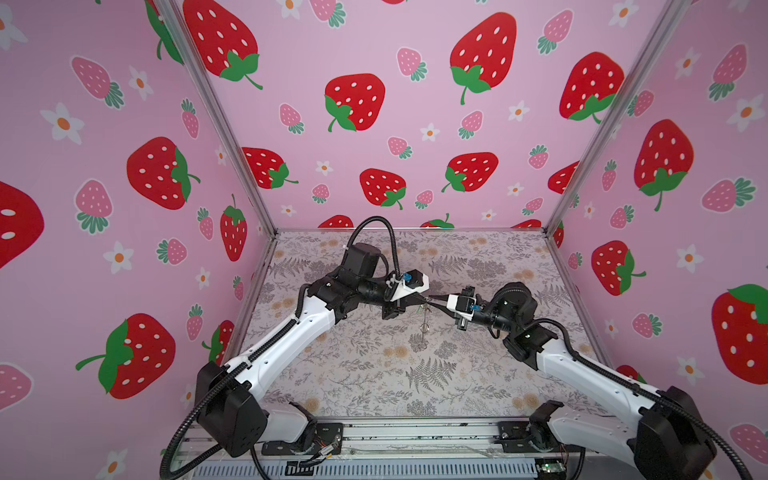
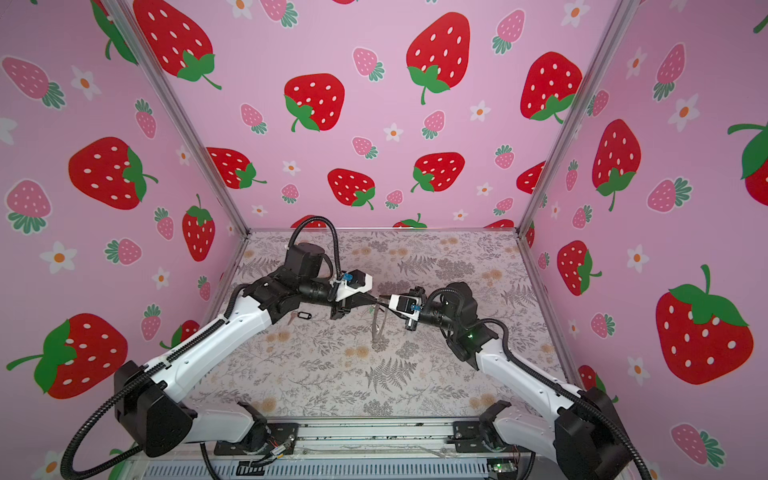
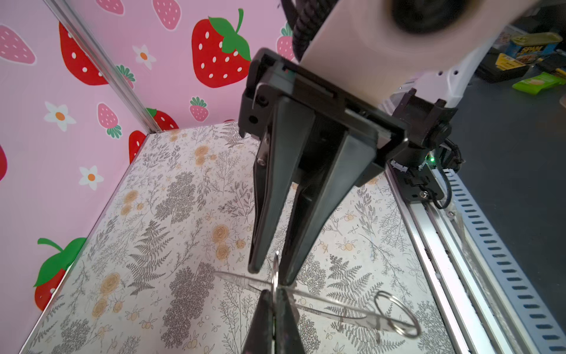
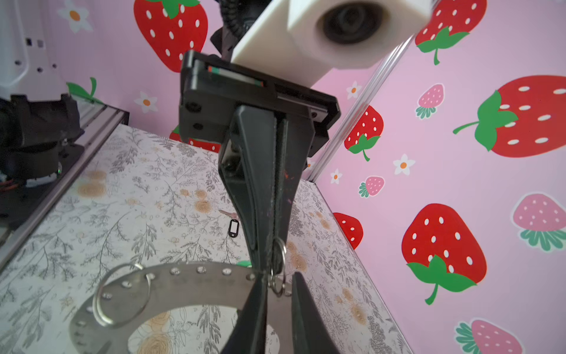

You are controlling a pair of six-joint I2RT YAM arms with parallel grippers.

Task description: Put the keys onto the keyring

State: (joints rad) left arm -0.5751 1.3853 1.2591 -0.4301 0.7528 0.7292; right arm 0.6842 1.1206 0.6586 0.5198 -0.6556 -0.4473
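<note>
left gripper point(image 4: 272, 260): clenched on keyring point(image 4: 171, 285) rim, held aloft mid-table | right gripper point(image 3: 275, 272): jaws parted astride rim | black key point(image 2: 304, 316): on table point(image 2: 332, 374), apart from keyring | green key point(image 4: 244, 263): just behind keyring

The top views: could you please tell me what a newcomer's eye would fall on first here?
The strawberry-print walls that box in the floral table strike first. At mid-table the left gripper and right gripper meet tip to tip, with the metal keyring hanging below them. A black-rimmed key tag lies on the table beside the left arm.
</note>
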